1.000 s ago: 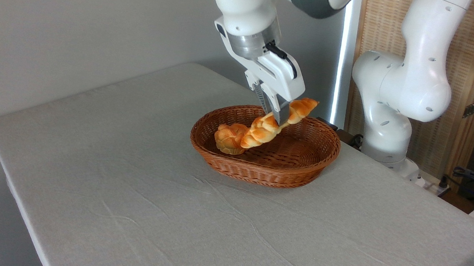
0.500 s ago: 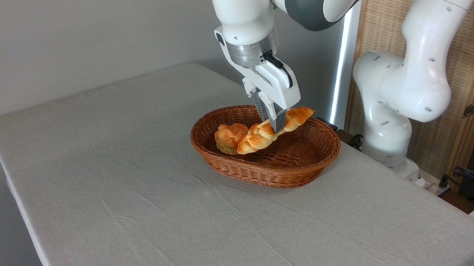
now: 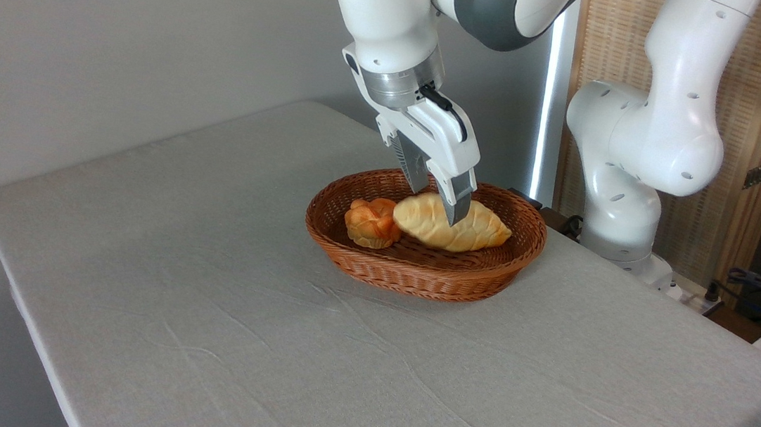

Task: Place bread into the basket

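The braided loaf of bread [image 3: 484, 232] lies inside the brown wicker basket [image 3: 416, 279], resting lengthwise with its pale cream side turned up. My gripper [image 3: 439, 195] hovers just over the loaf's middle, open, with one finger on each side of it and no grip on it. The nearer fingertip [image 3: 459, 210] covers a small part of the loaf.
A small round knotted orange roll [image 3: 370, 222] sits in the basket's left end, touching the loaf. The arm's white base [image 3: 626, 197] stands behind the table at the right, before a wooden screen. Cables lie off the table at far right.
The gripper opened and let go of the loaf. The loaf dropped from a tilted hold into the basket and rolled over, so its pale side now shows.
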